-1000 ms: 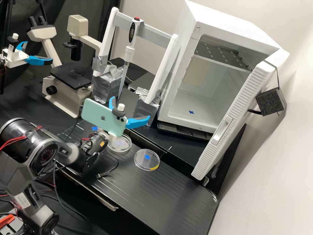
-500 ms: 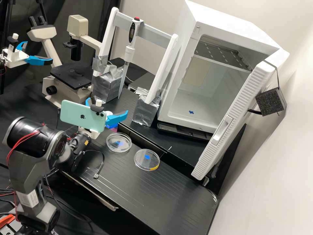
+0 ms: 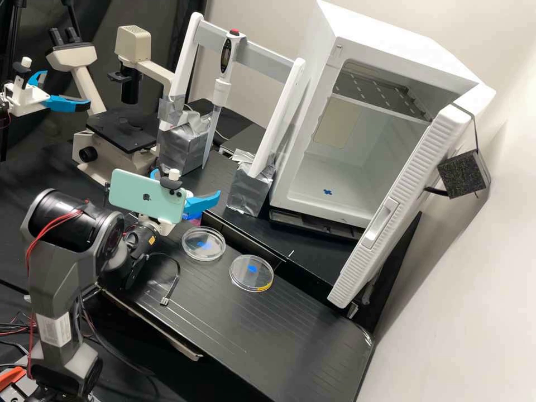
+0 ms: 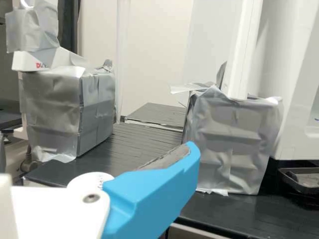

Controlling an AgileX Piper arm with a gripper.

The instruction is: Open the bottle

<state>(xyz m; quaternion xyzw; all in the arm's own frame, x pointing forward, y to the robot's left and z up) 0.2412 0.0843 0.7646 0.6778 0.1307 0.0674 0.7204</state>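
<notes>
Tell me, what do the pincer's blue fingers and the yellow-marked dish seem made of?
The blue fingers look like smooth plastic with a dull sheen: even colour, softly rounded edges. The yellow-marked dish looks glossy and clear, likely plastic, possibly glass: its rim shines and the dark bench shows through.

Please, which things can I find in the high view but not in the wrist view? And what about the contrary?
High view: two clear dishes, a mint-green phone, a microscope's eyepieces and the pipette's red top.

Wrist view: a screw head on the white part of the pincer, and the finger's grey pad.

Both: two silver-wrapped blocks, the white cabinet and one blue finger.
</notes>
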